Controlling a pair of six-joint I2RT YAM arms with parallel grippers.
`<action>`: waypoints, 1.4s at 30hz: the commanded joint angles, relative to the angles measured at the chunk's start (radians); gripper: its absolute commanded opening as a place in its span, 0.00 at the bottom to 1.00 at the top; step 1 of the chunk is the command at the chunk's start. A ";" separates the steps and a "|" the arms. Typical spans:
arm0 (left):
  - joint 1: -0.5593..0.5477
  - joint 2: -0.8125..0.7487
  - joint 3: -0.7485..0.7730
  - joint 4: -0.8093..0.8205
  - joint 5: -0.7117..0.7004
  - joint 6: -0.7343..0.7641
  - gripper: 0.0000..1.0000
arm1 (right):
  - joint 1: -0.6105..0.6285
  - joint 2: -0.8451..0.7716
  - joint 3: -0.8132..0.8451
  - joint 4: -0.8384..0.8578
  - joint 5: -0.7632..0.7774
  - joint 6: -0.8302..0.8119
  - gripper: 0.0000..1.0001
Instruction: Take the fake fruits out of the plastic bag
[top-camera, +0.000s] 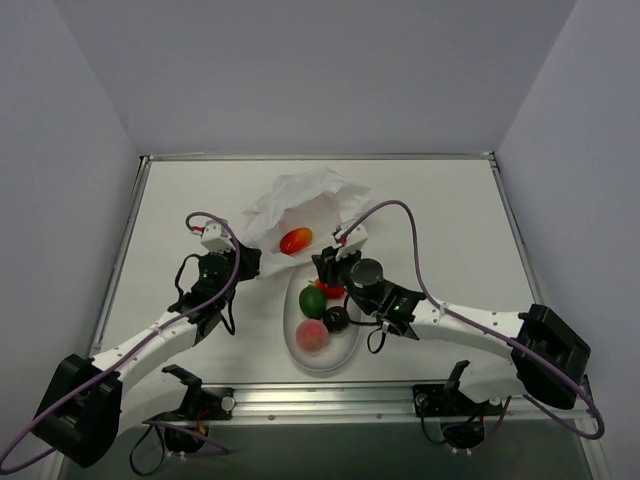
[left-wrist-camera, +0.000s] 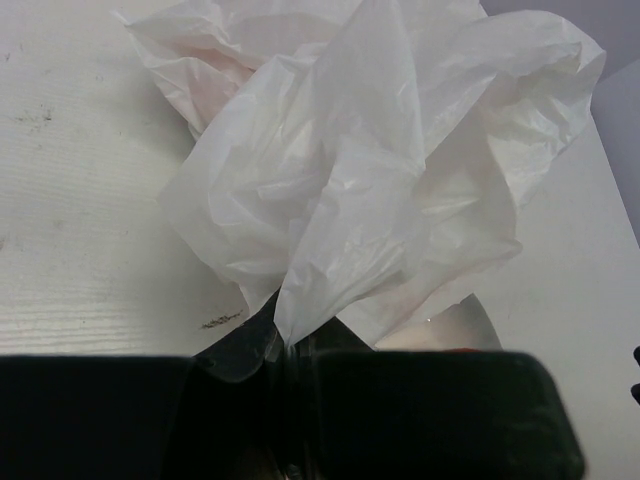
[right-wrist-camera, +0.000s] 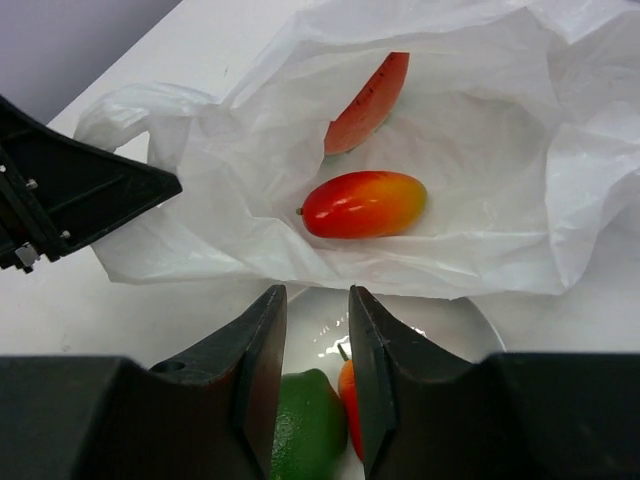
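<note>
My left gripper (left-wrist-camera: 288, 362) is clamped on the plastic bag (right-wrist-camera: 480, 150) rim. My right gripper (right-wrist-camera: 317, 300) hangs empty over the plate (right-wrist-camera: 440, 320), fingers narrowly apart. The toy mango (right-wrist-camera: 364, 204) lies just inside the mouth, with the watermelon slice (right-wrist-camera: 368, 103) behind it. I should widen, enter low, and grip the mango's short width, clear of the film.

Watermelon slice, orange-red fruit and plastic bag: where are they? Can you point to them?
watermelon slice (right-wrist-camera: 368, 105): right wrist view, on its red flesh.
orange-red fruit (right-wrist-camera: 363, 204): right wrist view, middle of its glossy side.
plastic bag (left-wrist-camera: 380, 200): left wrist view, on its crumpled middle.
</note>
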 joint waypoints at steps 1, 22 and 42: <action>0.008 -0.012 0.060 0.020 -0.016 0.019 0.02 | 0.001 -0.005 0.013 -0.049 0.094 0.022 0.28; 0.008 0.019 0.060 0.042 0.012 0.003 0.02 | -0.082 0.690 0.584 -0.213 0.213 0.362 0.84; 0.008 0.026 0.058 0.043 0.007 0.005 0.02 | -0.162 0.842 0.737 -0.188 0.204 0.391 0.91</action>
